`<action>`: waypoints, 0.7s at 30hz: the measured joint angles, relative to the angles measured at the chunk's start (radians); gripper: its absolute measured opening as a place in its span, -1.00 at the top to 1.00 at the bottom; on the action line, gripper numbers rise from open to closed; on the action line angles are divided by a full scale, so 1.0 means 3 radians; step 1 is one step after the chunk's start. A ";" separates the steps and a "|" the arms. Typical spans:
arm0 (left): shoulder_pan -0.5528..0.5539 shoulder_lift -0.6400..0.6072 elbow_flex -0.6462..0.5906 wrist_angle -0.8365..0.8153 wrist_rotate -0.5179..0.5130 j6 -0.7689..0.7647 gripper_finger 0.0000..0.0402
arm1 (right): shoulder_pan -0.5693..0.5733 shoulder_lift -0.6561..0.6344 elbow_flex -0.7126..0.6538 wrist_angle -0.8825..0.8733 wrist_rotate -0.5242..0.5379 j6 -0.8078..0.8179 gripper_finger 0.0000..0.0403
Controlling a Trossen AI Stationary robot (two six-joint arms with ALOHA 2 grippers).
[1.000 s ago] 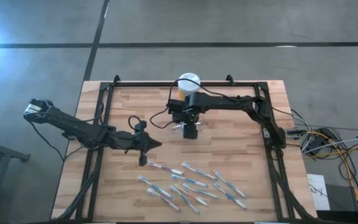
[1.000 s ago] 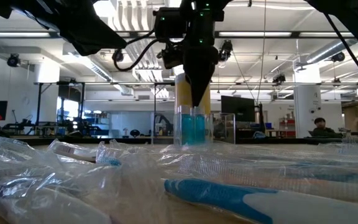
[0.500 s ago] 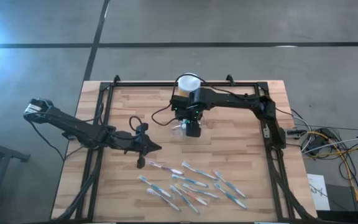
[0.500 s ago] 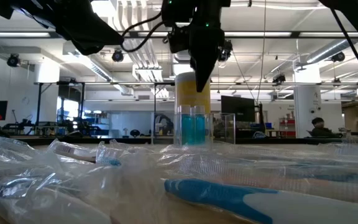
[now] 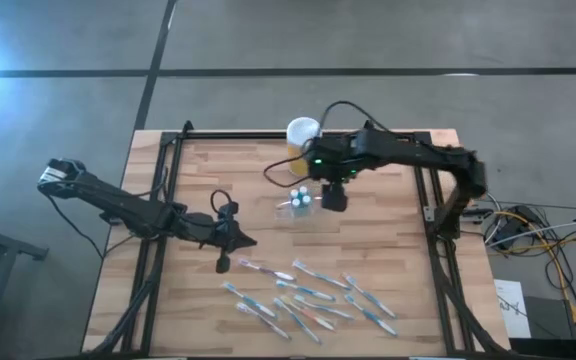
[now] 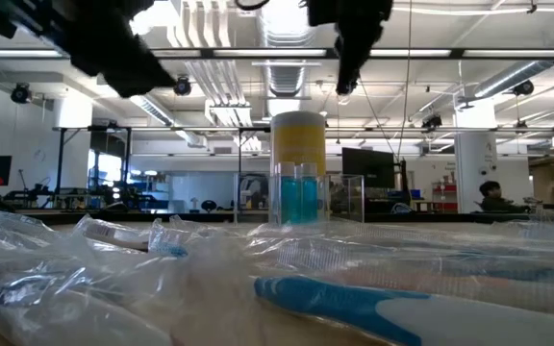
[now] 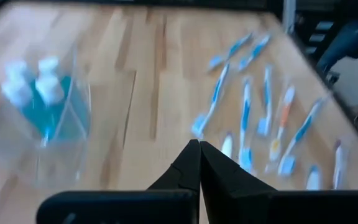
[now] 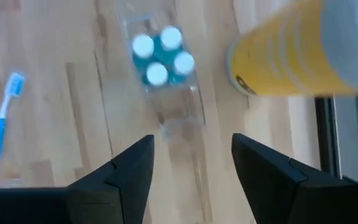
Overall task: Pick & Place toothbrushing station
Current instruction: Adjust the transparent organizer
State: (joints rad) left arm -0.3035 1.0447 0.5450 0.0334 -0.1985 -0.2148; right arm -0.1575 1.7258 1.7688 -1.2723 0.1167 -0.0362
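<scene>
Near the tabletop's (image 5: 388, 250) far edge, the holder (image 5: 298, 200) stands free beside the yellow jar (image 5: 303, 133). Right tool (image 5: 334, 197) hovers apart just beside it; left tool (image 5: 224, 262), pinched together, waits near the toothbrushes (image 5: 308, 295). A careless descent could topple it.

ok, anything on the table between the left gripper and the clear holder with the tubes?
Nothing: in the high view only bare wood separates the shut left gripper from the clear holder. The toothbrushes lie on the gripper's other side.
</scene>
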 joint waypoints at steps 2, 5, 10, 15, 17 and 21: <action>0.0000 0.0000 -0.0094 -0.0044 -0.0018 -0.0103 0.98 | -0.0042 -0.0256 -0.0378 0.0177 0.0019 0.0005 0.02; 0.0004 0.0000 -0.0233 -0.0047 -0.0106 -0.0259 0.99 | -0.0125 -0.0653 -0.0974 0.0549 0.0023 0.0073 0.18; 0.0026 0.0000 -0.0355 -0.0039 -0.0455 -0.0624 0.99 | -0.0207 -0.1292 -0.1847 0.1453 -0.0223 0.0374 0.56; 0.0084 0.0000 -0.0363 -0.0033 -0.0862 -0.1058 0.97 | -0.0203 -0.1684 -0.2462 0.2043 -0.0262 0.0622 0.92; 0.0084 0.0000 -0.0363 -0.0033 -0.0875 -0.1095 0.96 | -0.0208 -0.1783 -0.2630 0.2147 -0.0201 0.0744 0.93; 0.0081 0.0029 -0.0364 -0.0027 -0.0992 -0.1179 0.97 | -0.0211 -0.1927 -0.2904 0.2276 -0.0010 0.0998 0.96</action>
State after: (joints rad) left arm -0.2790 1.0535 0.4357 0.0253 -0.4959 -0.5684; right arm -0.2207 1.1477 0.8978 -0.5896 0.1136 0.2633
